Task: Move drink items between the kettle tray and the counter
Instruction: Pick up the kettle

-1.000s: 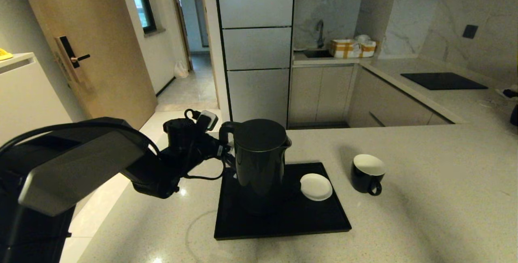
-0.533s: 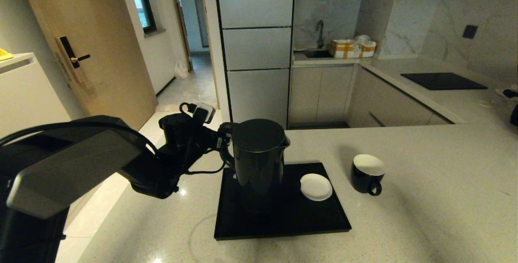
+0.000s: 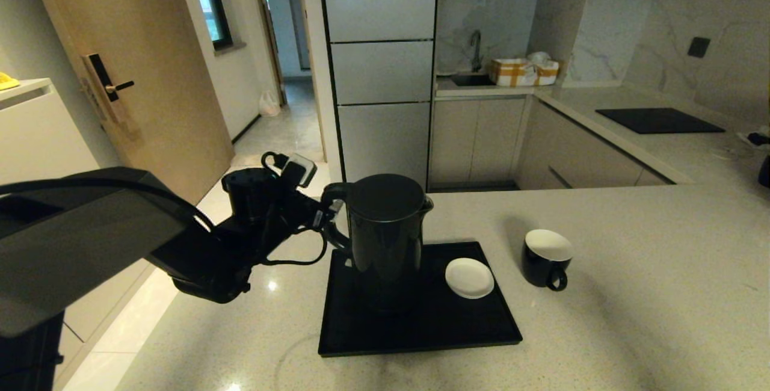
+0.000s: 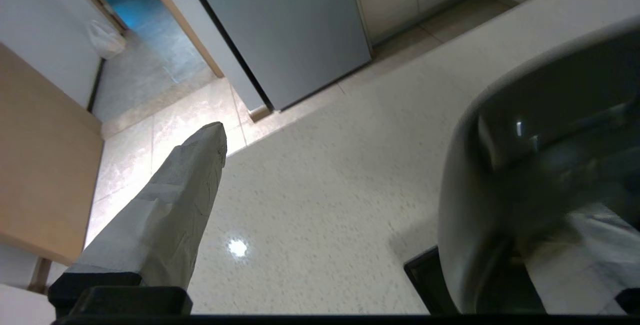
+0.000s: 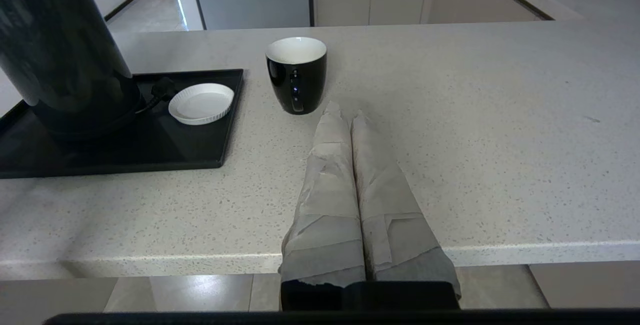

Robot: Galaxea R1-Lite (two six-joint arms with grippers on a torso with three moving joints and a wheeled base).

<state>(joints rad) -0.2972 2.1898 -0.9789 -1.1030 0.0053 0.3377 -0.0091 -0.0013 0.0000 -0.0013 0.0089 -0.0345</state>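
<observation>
Left gripper point(image 3: 331, 213) reaching at kettle point(image 3: 385, 234) handle, jaws spread wide.
Kettle standing on tray point(image 3: 481, 331); cup point(image 3: 546, 257) sitting on counter point(image 3: 631, 295); right gripper point(image 5: 345, 115) idling, closed, empty.

Kettle point(image 4: 540, 175) blurred, frame-cut; base hidden

The closed right gripper point(image 5: 345, 115) points at the cup point(image 5: 296, 74) on the counter point(image 5: 500, 130).

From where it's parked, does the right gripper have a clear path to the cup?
Probably yes. The right gripper, shut, points at the cup across bare counter; nothing lies between.
</observation>
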